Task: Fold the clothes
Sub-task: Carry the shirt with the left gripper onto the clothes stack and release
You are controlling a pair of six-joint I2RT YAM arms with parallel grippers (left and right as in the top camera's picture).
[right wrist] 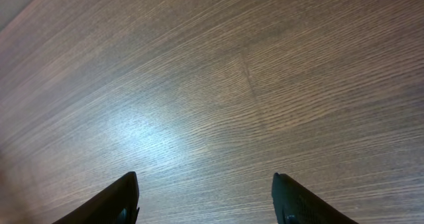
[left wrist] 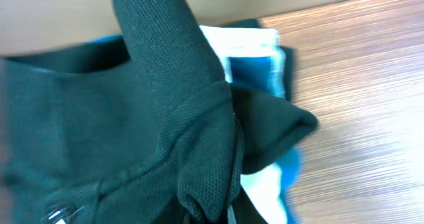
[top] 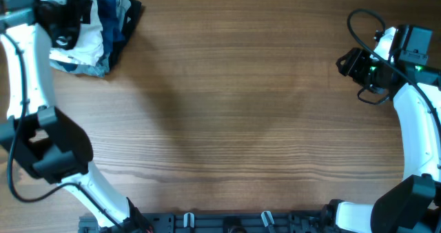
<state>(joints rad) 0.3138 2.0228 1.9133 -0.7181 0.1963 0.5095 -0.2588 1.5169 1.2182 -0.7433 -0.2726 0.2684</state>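
The clothes [left wrist: 165,118], a dark black mesh-knit garment, fill most of the left wrist view and are held in the air above a pile at the table's far left corner. A bunched fold of the garment runs down between the jaws of my left gripper [left wrist: 215,214], which is shut on it; the fingers are mostly hidden by cloth. From overhead, the left gripper [top: 65,19] sits over the pile, with the clothes' black edge [top: 127,19] showing on its right. My right gripper [right wrist: 205,181] hangs open over bare wood at the far right [top: 351,64], holding nothing.
Under the black garment lie white pieces [left wrist: 242,42] and blue pieces [left wrist: 262,75]; overhead they show as a white and blue heap [top: 86,47]. The wooden table [top: 234,109] stretches between the two arms. The arm bases stand along the near edge.
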